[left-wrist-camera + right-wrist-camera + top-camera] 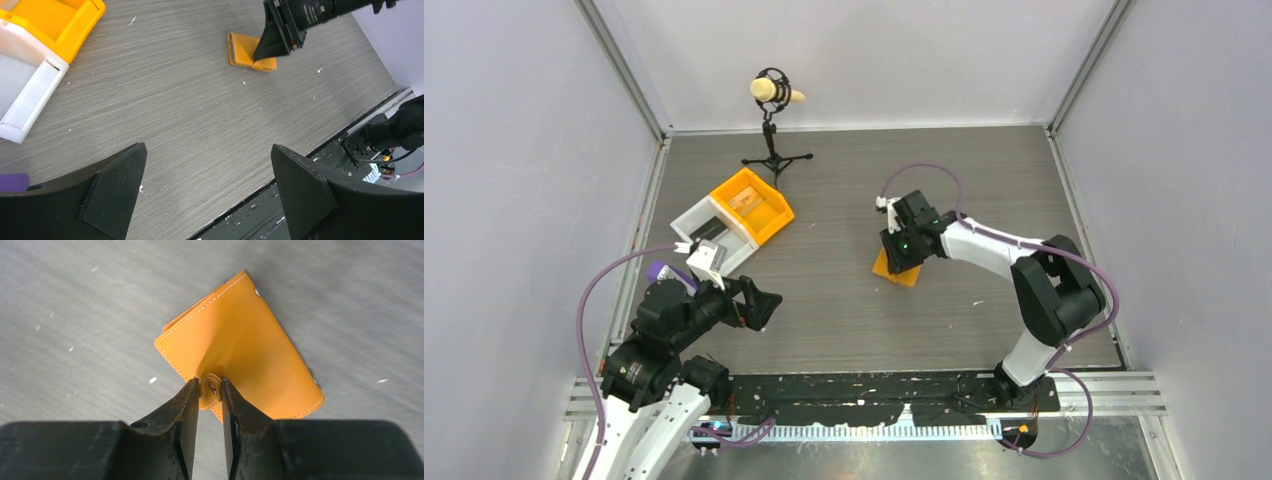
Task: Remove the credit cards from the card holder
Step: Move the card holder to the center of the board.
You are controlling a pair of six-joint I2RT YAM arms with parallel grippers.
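Smooth matt leather-look card holder (240, 335) (metal snap (212, 387)), wood-grain table (75, 290)

I see the card holder (245, 340) lying folded shut on the grey wood-grain table. It is an orange-tan bifold with pale stitching along its edges and small metal studs near its corners. In the right wrist view it fills the centre of the frame, turned diagonally, its top flap bowed slightly. The small snap tab at its lower edge sits pinched between the fingers of the right gripper (210, 382). From above it lies just right of centre, partly covered; in the left wrist view it's at top middle
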